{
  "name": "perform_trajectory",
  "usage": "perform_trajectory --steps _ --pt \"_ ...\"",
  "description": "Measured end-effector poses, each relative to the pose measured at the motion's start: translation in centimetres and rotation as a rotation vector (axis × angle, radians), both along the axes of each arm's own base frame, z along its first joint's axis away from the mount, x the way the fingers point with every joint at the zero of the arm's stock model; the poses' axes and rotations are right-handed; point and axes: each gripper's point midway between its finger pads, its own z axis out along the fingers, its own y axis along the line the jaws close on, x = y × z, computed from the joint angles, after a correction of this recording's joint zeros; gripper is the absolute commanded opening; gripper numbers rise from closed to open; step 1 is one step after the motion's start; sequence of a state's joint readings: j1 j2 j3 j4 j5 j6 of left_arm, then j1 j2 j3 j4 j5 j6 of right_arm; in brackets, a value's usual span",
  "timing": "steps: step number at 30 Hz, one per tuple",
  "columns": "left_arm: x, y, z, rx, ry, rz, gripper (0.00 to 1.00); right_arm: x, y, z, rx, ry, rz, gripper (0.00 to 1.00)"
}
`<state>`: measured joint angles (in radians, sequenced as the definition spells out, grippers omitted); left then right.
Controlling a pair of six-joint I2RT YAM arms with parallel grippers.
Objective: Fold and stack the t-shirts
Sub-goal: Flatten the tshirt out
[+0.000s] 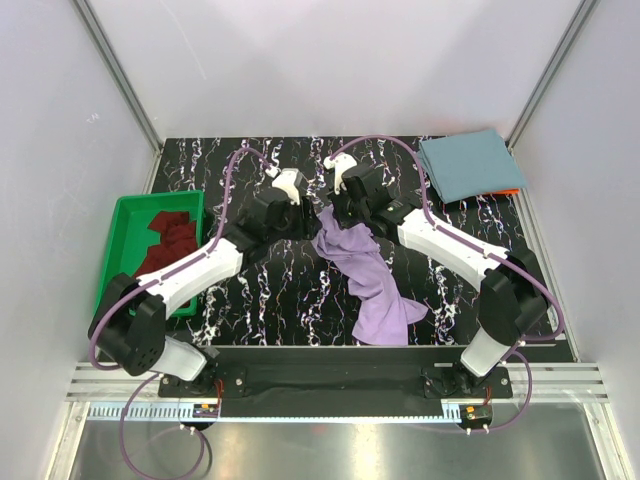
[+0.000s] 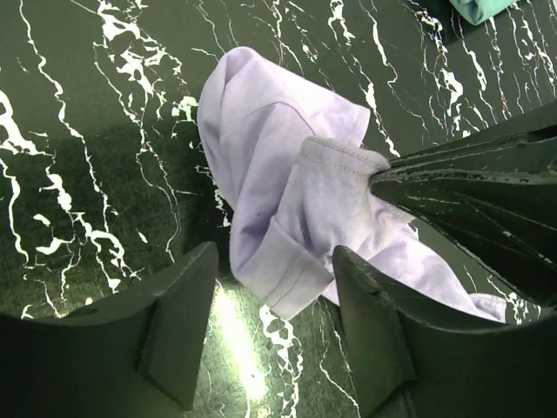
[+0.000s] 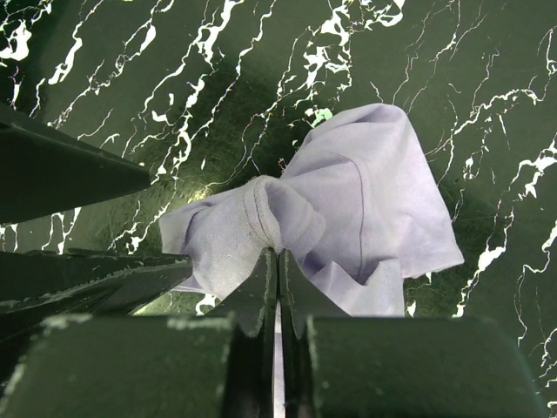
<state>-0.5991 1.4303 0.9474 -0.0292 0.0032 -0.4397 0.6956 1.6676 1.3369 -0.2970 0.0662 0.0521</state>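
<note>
Centrally on the black marbled table [image 1: 280,290]: lavender shirt [image 1: 375,285], crumpled into a long twisted strip. Running from the middle of the surface toward the near edge, fanning out there, right of centre. Far end gathered into a bunched peak.

Pinched at that peak by the right gripper [image 1: 340,212], fingers pressed flat together with cloth caught between them. Seen from the right wrist: right gripper [image 3: 278,259] clamped on a rolled, ribbed fold of the lavender shirt [image 3: 365,192], loose cloth spilling beyond onto the surface.

Just beside it on the left: left gripper [image 1: 310,215], jaws standing wide, gripping nothing. Seen from the left wrist: left gripper [image 2: 274,261] straddling the lower hem of the lavender shirt [image 2: 278,174]. One finger [image 2: 187,313] clear of the cloth, the other [image 2: 365,322] right at its edge; impossible to tell whether touching. Entering from the right of that view, the right gripper [image 2: 470,174], dark fingers biting the stitched hem.

Along the left edge: green tray [image 1: 118,240], holding the maroon shirt [image 1: 165,240], rumpled, toward the tray's right side.

At the far right corner: teal shirt [image 1: 468,165], folded flat into a neat square, resting on something orange [image 1: 510,190] just showing at its near right edge.

All three shirts well apart.
</note>
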Motion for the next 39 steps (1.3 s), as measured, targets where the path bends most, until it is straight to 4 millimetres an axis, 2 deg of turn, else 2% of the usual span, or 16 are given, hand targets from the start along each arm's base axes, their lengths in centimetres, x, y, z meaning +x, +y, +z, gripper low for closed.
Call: perform_trajectory --steps 10,16,24,27,31,34,39 --pt "-0.5 0.0 -0.7 0.027 0.018 -0.01 0.32 0.0 0.0 0.0 0.002 0.001 -0.001 0.0" --pt "-0.7 0.3 -1.1 0.043 0.034 -0.006 0.01 0.0 0.0 0.0 0.001 0.002 -0.001 0.0" --pt "-0.4 1.6 -1.1 0.09 0.048 0.058 0.0 0.2 -0.3 -0.1 -0.004 -0.001 -0.014 0.0" --pt "-0.4 3.0 -1.1 0.118 0.058 0.104 0.0 0.9 -1.2 0.0 -0.011 -0.006 -0.043 0.0" --pt "-0.2 5.7 0.0 0.12 0.06 0.183 0.0 2.1 -2.9 0.0 -0.021 -0.011 -0.094 0.0" --pt "-0.3 8.3 0.8 0.119 0.082 0.272 0.0 3.0 -3.9 1.0 -0.022 -0.023 -0.124 0.0" --pt "-0.9 13.6 2.0 0.152 0.134 0.457 0.0 6.9 -4.8 7.1 0.042 -0.133 -0.176 0.0"
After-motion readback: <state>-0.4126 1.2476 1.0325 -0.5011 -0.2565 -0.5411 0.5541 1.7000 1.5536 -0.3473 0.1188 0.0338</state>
